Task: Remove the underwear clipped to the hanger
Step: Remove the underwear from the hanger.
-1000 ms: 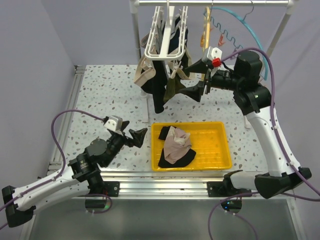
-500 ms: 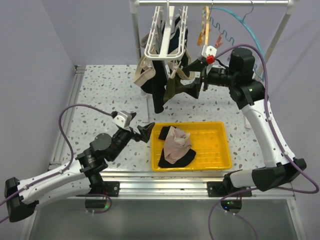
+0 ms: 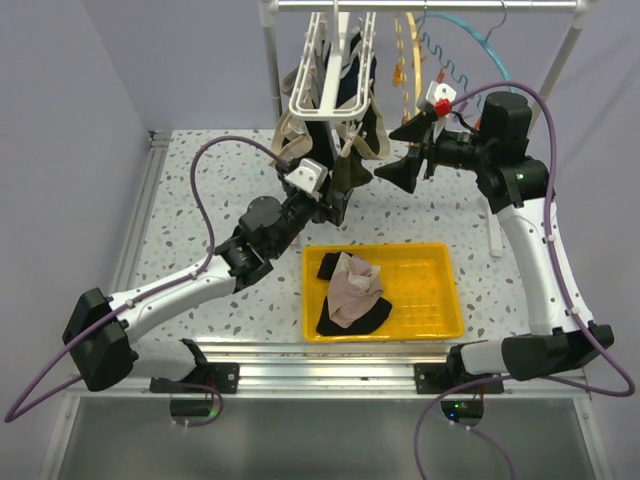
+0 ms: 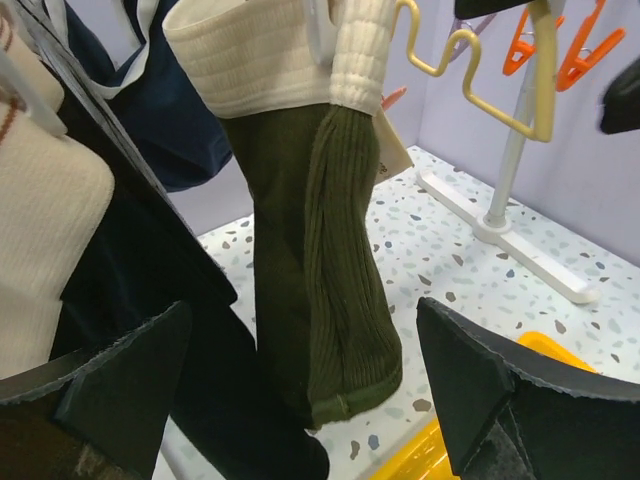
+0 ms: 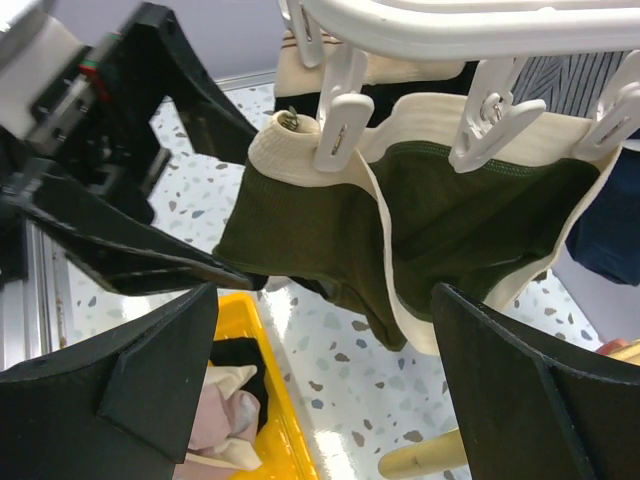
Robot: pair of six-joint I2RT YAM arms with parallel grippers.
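The olive-and-cream underwear hangs clipped to the white clip hanger on the rail. My left gripper is open just below the hanger. In the left wrist view the olive cloth hangs between and beyond its fingers, not touching them. My right gripper is open to the right of the hanger. In the right wrist view the olive garment hangs from white clips just above its spread fingers. Black, beige, navy and grey striped pieces also hang there.
A yellow tray lies on the speckled table in front of the rack, holding a pink-beige garment and black ones. The rack's white post and foot stand behind. A wooden hanger and a blue one hang on the rail.
My left arm has swung up from the table left of the tray to just under the hanger. My right gripper has drawn back a little to the right.
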